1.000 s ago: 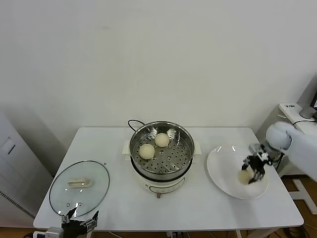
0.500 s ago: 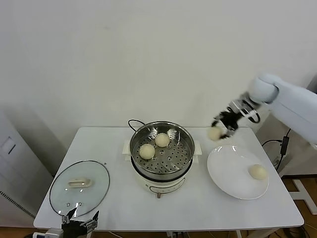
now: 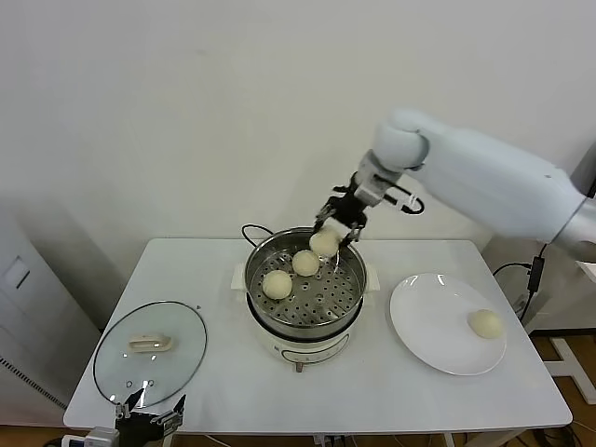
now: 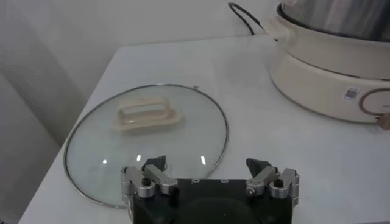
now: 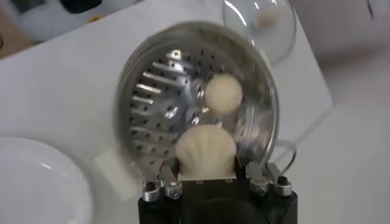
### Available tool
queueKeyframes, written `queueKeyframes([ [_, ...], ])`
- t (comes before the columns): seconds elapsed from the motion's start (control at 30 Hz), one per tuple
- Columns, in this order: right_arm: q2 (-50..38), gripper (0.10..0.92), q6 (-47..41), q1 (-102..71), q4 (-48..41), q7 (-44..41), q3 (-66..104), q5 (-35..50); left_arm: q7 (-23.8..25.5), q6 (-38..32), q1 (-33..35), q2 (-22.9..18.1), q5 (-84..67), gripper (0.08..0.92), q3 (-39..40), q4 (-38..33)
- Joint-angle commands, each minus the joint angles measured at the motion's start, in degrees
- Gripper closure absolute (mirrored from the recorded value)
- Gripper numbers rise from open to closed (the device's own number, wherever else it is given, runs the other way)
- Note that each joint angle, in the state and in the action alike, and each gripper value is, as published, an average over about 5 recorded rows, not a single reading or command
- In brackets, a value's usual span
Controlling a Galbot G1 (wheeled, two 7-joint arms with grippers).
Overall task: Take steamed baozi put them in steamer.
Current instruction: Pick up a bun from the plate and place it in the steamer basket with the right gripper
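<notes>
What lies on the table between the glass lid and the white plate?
In the head view, the steamer stands between the glass lid and the white plate, with bare tabletop on either side of it.

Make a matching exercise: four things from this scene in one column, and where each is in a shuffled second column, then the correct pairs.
Things:
1. glass lid
2. held baozi
3. lone baozi
4. left gripper

Places:
A. on the white plate
B. in the right gripper, above the steamer
C. flat on the table
D. idle near the lid's edge

Pairs: 1-C, 2-B, 3-A, 4-D
</notes>
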Motion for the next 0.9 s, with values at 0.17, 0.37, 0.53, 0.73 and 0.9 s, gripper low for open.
queueKeyframes([
  [0.17, 2.49, 0.465, 15.71, -7.17, 8.25, 1.09, 1.51, -15.47, 0.08, -0.09, -0.26, -0.08, -0.07, 0.177, 0.02, 0.34],
  [0.37, 1.01, 0.465, 15.87, -10.83, 9.85, 0.67, 1.88, -18.35, 0.06, 0.01, -0.31, -0.13, -0.05, 0.177, 0.07, 0.35],
  [0.53, 1.86, 0.465, 15.75, -12.95, 9.62, 0.5, 2.34, -18.81, 0.04, 0.01, -0.33, -0.19, -0.04, 0.177, 0.08, 0.41],
  [0.73, 3.15, 0.465, 14.24, -13.66, 9.14, 0.68, 2.23, -17.66, 0.04, -0.19, -0.2, -0.12, -0.05, 0.177, -0.02, 0.59],
  [0.9, 3.75, 0.463, 13.72, -14.01, 8.53, 0.46, 2.22, -18.26, 0.04, -0.25, -0.22, -0.1, -0.06, 0.177, -0.02, 0.58],
])
